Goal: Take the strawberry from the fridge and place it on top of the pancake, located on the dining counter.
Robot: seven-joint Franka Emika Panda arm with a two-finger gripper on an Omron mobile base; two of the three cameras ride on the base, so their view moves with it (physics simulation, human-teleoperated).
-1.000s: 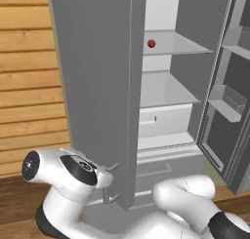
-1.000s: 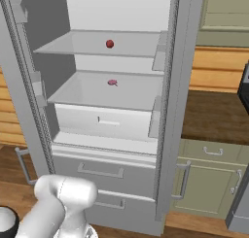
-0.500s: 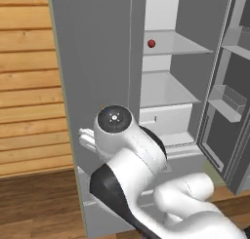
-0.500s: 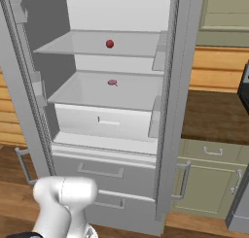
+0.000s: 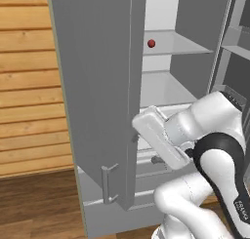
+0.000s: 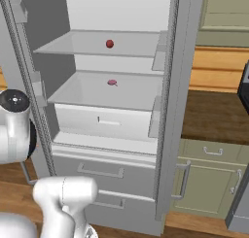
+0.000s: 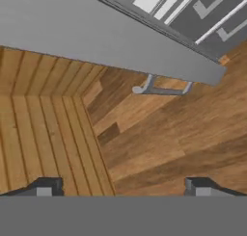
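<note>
Strawberry (image 6: 110,43) on upper fridge (image 6: 168,110) shelf, well above and inboard of gripper (image 7: 120,186), whose fingers are spread wide w/ nothing held, aimed at floor by door bottom.

Kitchen surroundings
Horizontal wood-plank wall (image 5: 29,82) met a brown wooden floor (image 5: 39,204); green-grey cabinets (image 6: 209,183) stood under a dark countertop (image 6: 214,118).

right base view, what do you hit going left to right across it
robot arm → open fridge with the red strawberry on its upper shelf → fridge's right door edge → dark-brown countertop over green-grey cabinets
</note>
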